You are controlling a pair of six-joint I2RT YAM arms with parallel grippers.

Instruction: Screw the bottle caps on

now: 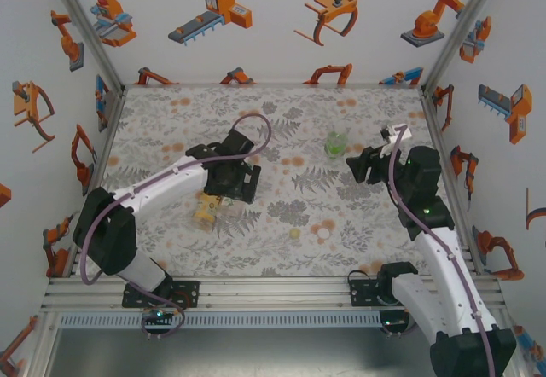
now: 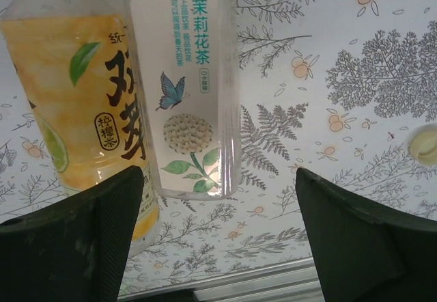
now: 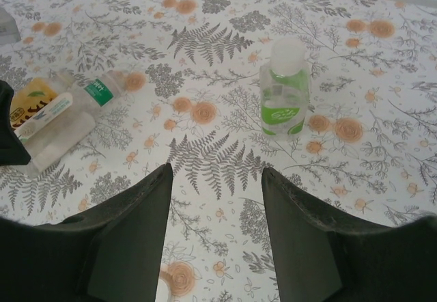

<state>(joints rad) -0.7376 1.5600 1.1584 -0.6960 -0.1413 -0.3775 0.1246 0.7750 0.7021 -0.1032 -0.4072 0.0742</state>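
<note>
The left arm (image 1: 145, 194) reaches in over the floral tabletop (image 1: 162, 113), and the left gripper (image 2: 218, 175) stands with its dark fingers (image 2: 89, 234) spread wide, clamped on nothing. Just ahead of it two bottles lie on their sides, touching along their length. The yellow-orange juice bottle (image 2: 68, 104) is on the left of the left wrist view, its lower end partly covered by the left finger. Beside it is the clear bottle (image 2: 188, 90), whose white label bears a blue butterfly and a pale flower, and its lower end shows in the gap between the fingers. Whether either finger touches a bottle cannot be told. From above, the yellow bottle shows just below the gripper's black body. Further right, two loose caps rest on the cloth near the table's front edge: the pale yellow cap (image 1: 294, 233) and, just beside it, the white cap (image 1: 324, 234). Both are well apart from the bottles. Beyond them, toward the back, the short green bottle (image 3: 285, 93) stands upright and alone, with a whitish rounded top on its neck. To its right in the top view hangs the right gripper (image 3: 217, 172), its fingers parted and empty, aimed at the cloth with the green bottle ahead and clear of both tips.
</note>
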